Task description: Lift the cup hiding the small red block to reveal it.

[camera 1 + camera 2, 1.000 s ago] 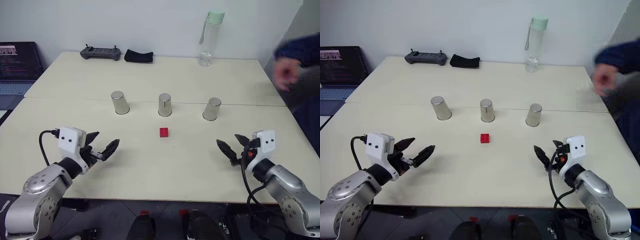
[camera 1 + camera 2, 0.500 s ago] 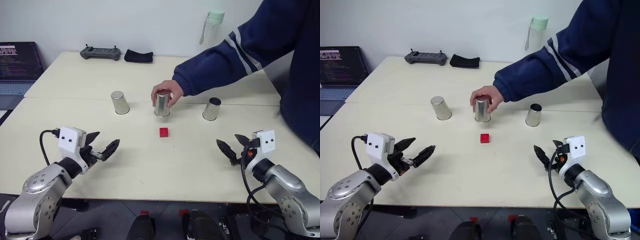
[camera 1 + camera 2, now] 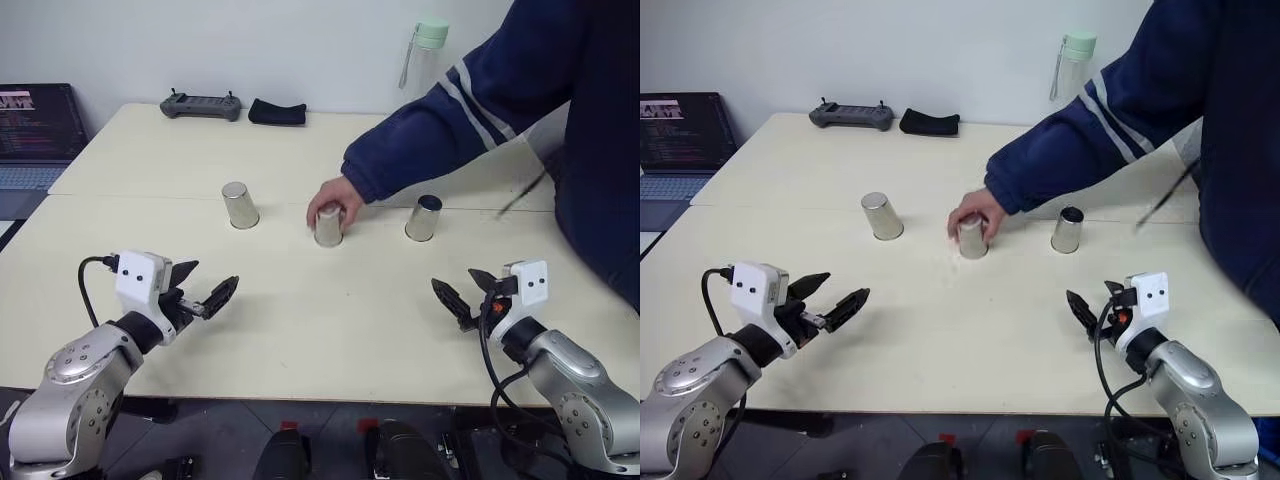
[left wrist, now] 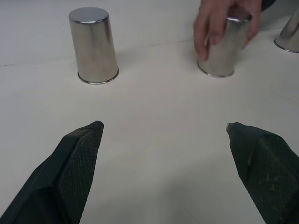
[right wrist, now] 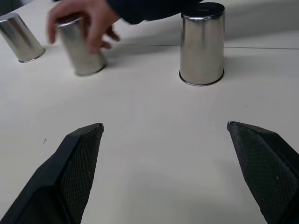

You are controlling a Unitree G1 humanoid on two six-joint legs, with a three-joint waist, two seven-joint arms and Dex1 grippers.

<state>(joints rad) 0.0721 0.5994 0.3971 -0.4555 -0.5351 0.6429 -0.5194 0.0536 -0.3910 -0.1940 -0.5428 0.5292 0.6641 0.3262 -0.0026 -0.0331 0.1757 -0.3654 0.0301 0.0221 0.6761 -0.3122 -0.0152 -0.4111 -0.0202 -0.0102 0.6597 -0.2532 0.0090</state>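
Observation:
Three silver cups stand upside down in a row across the table: the left cup (image 3: 239,205), the middle cup (image 3: 328,229) and the right cup (image 3: 424,218). A person's hand (image 3: 336,196) grips the middle cup from above. The small red block is hidden. My left gripper (image 3: 212,277) hovers open near the front left of the table, with nothing between its fingers. My right gripper (image 3: 456,280) hovers open at the front right, also holding nothing. Both are well short of the cups.
The person's blue sleeve (image 3: 450,110) reaches in over the table from the right. At the back stand a clear bottle (image 3: 418,85) with a green cap, a black controller (image 3: 200,105) and a black pouch (image 3: 277,112). A laptop (image 3: 35,130) sits far left.
A person's arm came in from the right, took the middle cup and moved it toward me. The red block that lay in front of it no longer shows. Both grippers stayed still.

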